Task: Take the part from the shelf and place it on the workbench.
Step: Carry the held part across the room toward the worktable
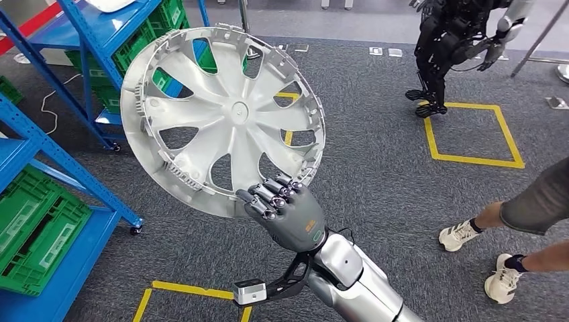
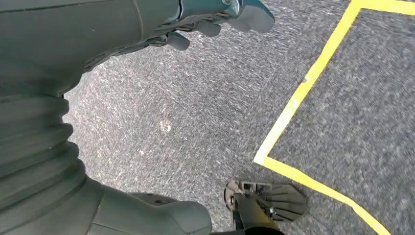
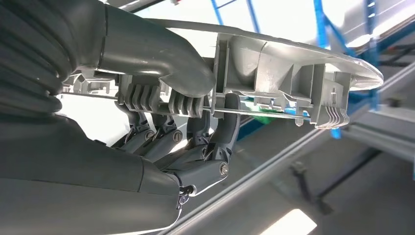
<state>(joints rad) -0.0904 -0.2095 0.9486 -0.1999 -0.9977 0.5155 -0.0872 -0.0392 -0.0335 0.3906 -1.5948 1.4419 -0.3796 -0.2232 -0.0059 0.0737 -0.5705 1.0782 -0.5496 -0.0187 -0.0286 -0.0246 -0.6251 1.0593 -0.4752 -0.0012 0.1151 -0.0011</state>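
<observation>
While the right robot hand grips the large silver plastic wheel cover with cut-out spokes by its lower rim, the head view shows the disc rising up and away from that hand, tilted, its ribbed inner face toward the camera. It is off the shelf and carried in the air above grey carpet; the blue metal shelf rack with green plastic crates stands on the far side of the cover from the hand. No tabletop can be seen, so the carry looks far from finished. A person's legs in white shoes stand well off to the hand's outer side.

From the left wrist, the left robot hand hangs over carpet with yellow floor tape; whether its fingers are apart or curled cannot be told.

From the right wrist, the thick thumb lies across one face of the cover's rim and the dark fingers press the other, pinching it firmly; clip tabs line the rim's edge.
</observation>
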